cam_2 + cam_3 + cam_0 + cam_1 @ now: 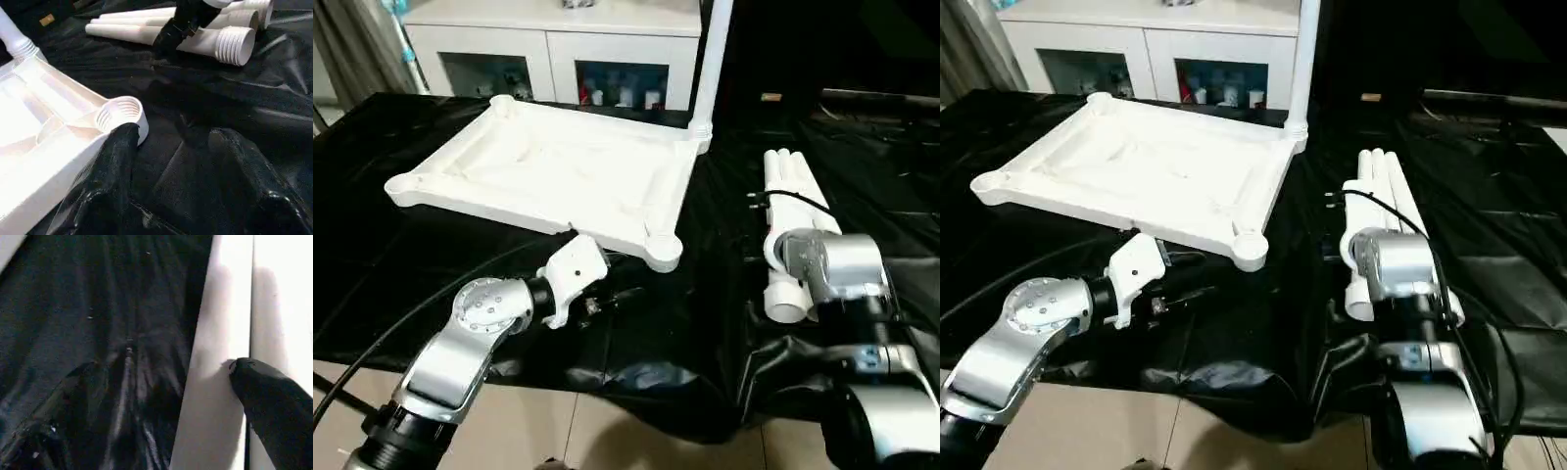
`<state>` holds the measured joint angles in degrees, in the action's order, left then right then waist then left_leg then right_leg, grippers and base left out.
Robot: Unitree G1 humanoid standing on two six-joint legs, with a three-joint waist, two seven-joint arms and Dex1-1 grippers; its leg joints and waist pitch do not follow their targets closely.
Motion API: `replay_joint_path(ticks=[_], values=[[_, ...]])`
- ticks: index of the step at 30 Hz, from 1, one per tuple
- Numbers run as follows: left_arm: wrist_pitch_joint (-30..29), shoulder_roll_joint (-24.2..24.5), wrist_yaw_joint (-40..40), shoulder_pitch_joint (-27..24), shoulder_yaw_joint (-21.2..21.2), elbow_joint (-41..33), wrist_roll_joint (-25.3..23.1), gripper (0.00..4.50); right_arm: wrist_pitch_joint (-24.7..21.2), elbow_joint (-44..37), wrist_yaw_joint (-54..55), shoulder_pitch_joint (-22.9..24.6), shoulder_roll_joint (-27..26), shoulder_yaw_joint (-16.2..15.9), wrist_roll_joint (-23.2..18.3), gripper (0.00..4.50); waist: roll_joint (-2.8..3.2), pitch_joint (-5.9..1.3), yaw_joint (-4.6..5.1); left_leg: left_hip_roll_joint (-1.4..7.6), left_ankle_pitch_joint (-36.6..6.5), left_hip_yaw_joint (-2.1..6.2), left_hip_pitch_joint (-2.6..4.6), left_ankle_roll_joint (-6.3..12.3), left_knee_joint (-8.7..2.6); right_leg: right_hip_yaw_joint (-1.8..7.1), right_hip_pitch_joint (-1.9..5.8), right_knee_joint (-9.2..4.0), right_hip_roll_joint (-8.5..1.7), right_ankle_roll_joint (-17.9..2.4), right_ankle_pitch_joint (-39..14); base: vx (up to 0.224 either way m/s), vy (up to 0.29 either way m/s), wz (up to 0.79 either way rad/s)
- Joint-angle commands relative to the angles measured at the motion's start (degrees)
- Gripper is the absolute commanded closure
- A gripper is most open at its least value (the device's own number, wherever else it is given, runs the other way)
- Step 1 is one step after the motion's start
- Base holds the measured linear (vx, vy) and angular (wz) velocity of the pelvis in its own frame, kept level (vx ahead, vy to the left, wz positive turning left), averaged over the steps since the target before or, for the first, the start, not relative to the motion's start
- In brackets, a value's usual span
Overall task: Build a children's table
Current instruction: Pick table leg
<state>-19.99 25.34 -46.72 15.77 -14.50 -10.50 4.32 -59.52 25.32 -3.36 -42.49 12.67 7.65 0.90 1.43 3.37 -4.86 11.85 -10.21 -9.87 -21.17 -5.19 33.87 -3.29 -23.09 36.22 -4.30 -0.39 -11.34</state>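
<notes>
On the black plastic sheet (401, 255) lies the white plastic rectangular tabletop (548, 171), underside up, with one long white tapered leg (710, 69) standing upright in its far right corner socket. Three more white tapered legs (1386, 211) lie bundled side by side to its right. Over them hangs the right gripper (161, 377), jaws spread wide, one black finger (266, 396) apparently touching a leg. Just beside the tabletop's near right corner socket (120, 115), the left gripper (171, 166) stands part open, holding nothing.
</notes>
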Motion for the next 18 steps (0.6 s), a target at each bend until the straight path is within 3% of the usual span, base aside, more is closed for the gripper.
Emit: replay_joint_path(ticks=[1,14,18], values=[[-1.74,1.07,-0.37,-0.18,-0.39,-2.11,0.68,1.81,-1.52,1.77,0.32,-0.21,0.07,0.58,0.05,0.02,-0.21,-4.08,0.18,0.33,-7.22,-0.16,0.55,-3.25,-3.58,2.46,2.90,-3.91,-2.53,-8.81,-6.49,0.000,0.000,0.00],[-3.89,1.88,-0.37,0.26,-0.02,-3.98,1.24,1.81,-1.69,6.22,1.54,-0.55,-0.23,3.53,-2.04,0.02,-0.27,-4.26,0.10,0.30,-6.15,-0.28,0.60,-2.71,-3.35,2.41,2.99,-3.70,-2.44,-9.69,-4.61,0.000,0.000,0.00],[-4.26,1.76,-0.28,0.34,0.10,-4.36,1.10,1.81,-1.40,6.60,1.88,-0.60,-0.35,3.79,-2.08,0.32,-0.37,-4.27,0.04,0.27,-6.01,-0.32,0.59,-2.69,-3.32,2.40,3.03,-3.69,-2.45,-9.71,-4.59,0.000,0.000,0.00]])
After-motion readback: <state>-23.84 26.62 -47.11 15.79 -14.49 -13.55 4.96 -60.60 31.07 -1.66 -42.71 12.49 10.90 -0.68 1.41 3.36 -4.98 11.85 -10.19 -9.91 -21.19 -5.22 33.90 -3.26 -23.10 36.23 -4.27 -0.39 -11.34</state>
